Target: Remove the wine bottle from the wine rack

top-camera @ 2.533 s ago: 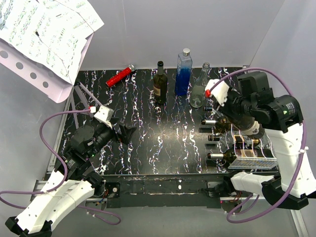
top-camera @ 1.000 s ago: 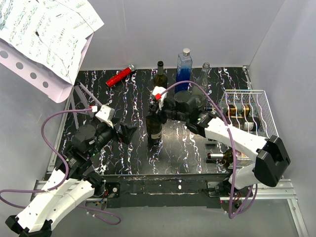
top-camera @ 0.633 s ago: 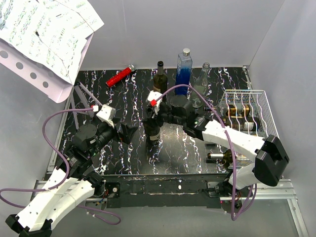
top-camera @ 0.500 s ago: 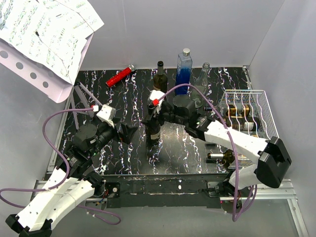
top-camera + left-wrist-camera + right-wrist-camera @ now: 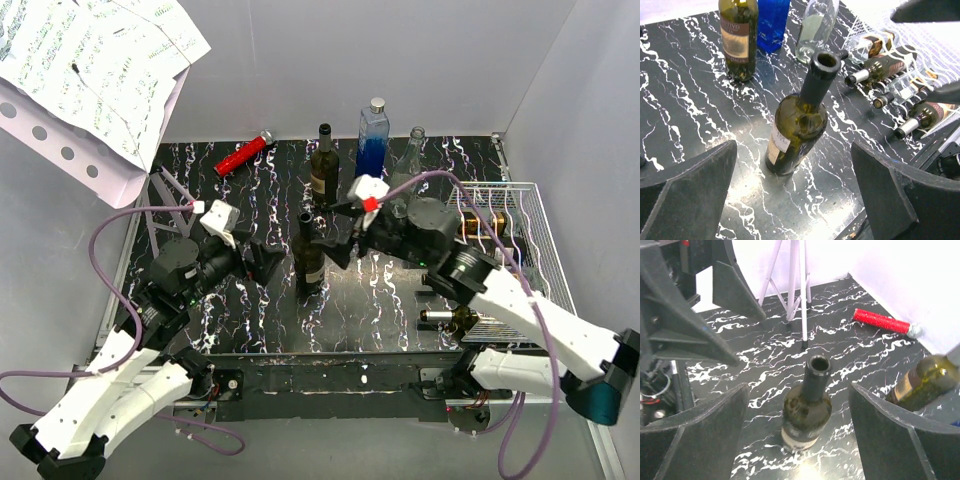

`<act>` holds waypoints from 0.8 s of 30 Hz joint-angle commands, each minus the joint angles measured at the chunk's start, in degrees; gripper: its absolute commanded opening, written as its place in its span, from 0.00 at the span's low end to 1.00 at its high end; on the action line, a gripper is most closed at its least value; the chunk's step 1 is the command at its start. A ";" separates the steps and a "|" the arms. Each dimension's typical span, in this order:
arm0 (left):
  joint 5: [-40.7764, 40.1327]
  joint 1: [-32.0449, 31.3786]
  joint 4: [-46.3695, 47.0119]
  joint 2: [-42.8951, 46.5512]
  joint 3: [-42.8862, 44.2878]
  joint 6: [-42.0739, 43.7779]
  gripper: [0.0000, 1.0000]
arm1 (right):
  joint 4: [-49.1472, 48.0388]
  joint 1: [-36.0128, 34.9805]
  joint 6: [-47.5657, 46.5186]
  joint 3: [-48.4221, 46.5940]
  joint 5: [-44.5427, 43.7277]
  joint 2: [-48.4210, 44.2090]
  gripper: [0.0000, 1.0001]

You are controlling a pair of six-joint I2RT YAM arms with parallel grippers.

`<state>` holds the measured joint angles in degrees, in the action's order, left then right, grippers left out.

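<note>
Since wine bottle point(image 5: 308, 262) stands upright on counter point(image 5: 260, 180), well apart from wine rack point(image 5: 530, 230), task seems done: right tool point(image 5: 335, 238) beside it, spread, empty; left tool point(image 5: 267, 263) spread, empty.

rear bottle point(image 5: 738, 40) label, seemingly "ITALIA", wine bottle point(image 5: 796, 125) label illegible

Reads dark olive-green on the wine bottle point(image 5: 308, 258) at frame centre, with a pale label low on the body. White all over the wire wine rack point(image 5: 530, 225) at right. Black veined with white across the tabletop point(image 5: 375, 295). Red, possibly glittery, on the cylinder point(image 5: 243, 153) upper left. Blue in the square bottle point(image 5: 371, 150) at top.
</note>
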<state>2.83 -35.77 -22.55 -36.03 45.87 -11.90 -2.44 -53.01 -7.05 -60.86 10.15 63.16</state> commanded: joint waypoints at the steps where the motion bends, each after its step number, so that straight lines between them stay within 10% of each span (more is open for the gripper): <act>1: 0.95 -0.27 1.01 -2.81 3.79 0.20 0.98 | 7.78 -0.25 11.07 2.06 -6.88 -6.72 0.87; 24: -10.03 -9.23 5.41 -24.78 14.60 0.30 0.64 | 17.11 -0.33 16.98 12.96 -12.35 -26.15 0.86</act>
<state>-2.26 -43.83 -18.57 -59.31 57.30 -11.44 14.98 -53.01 9.91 -49.32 -2.66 38.85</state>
